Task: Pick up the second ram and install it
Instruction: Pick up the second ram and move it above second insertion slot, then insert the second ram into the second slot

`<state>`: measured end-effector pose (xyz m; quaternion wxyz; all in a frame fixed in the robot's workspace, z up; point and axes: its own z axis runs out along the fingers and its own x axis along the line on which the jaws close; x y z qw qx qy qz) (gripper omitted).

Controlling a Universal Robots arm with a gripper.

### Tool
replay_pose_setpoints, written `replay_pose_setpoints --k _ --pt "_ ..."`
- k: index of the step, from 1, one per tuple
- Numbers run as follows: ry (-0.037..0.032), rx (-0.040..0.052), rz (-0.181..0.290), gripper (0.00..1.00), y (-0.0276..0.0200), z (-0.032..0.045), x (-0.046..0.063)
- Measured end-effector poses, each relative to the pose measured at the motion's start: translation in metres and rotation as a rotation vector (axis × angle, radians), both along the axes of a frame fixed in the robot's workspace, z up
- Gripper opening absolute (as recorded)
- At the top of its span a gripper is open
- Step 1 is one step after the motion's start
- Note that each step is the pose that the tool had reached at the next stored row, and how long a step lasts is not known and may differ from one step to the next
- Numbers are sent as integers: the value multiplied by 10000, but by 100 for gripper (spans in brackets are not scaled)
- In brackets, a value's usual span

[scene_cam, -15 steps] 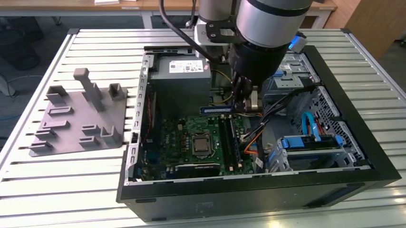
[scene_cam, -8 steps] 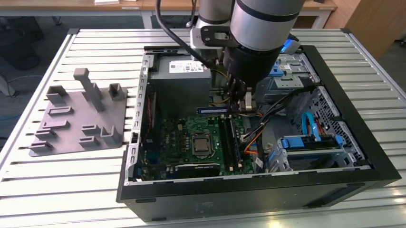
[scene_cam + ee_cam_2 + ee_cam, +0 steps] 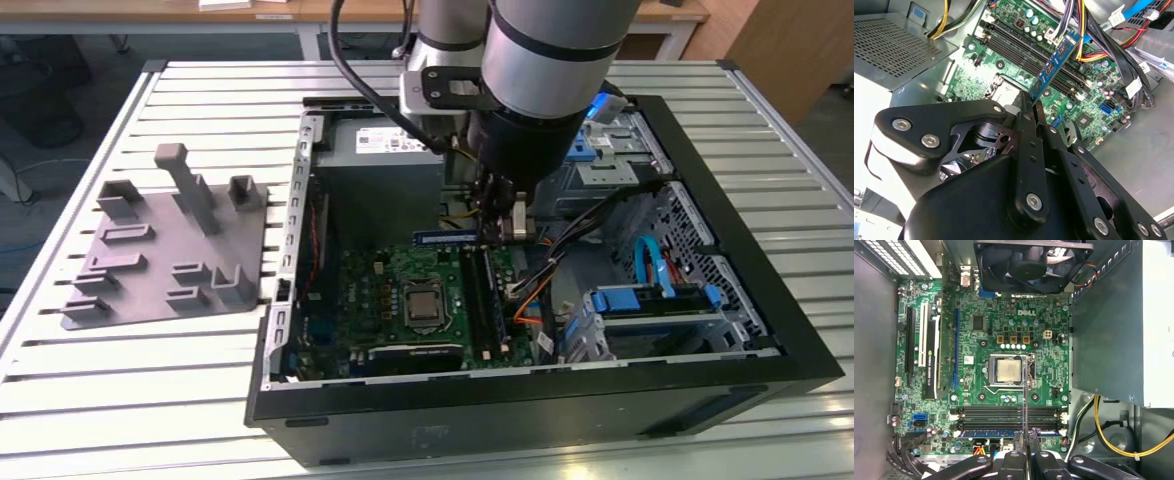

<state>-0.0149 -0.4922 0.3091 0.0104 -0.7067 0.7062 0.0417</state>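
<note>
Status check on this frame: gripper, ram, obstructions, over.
Gripper fingers shut on second ram. Ram held over memory slots, not seated. Cable bundle close beside the slots.

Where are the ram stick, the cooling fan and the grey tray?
second ram (image 3: pixel 1053 67): second wrist view, middle of its blue board.
cooling fan (image 3: pixel 1030 262): first wrist view, its dark middle.
grey tray (image 3: pixel 244 242): exterior view, bare flat base.

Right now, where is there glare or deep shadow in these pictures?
Second wrist view: the claw is dark in front, with a washed-out white patch on its pale side; the memory stick it grips is well lit. First wrist view: the slotted metal panel glares white, the circuit board is evenly lit. Exterior view: the inside of the computer case is dimmer than the table.
</note>
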Motion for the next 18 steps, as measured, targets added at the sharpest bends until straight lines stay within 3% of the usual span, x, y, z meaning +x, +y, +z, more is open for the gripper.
replay_pose_setpoints --k 12,18 --pt "1 0 -16 14 0 0 -1" --pt "0 0 -555 14 0 0 -2"
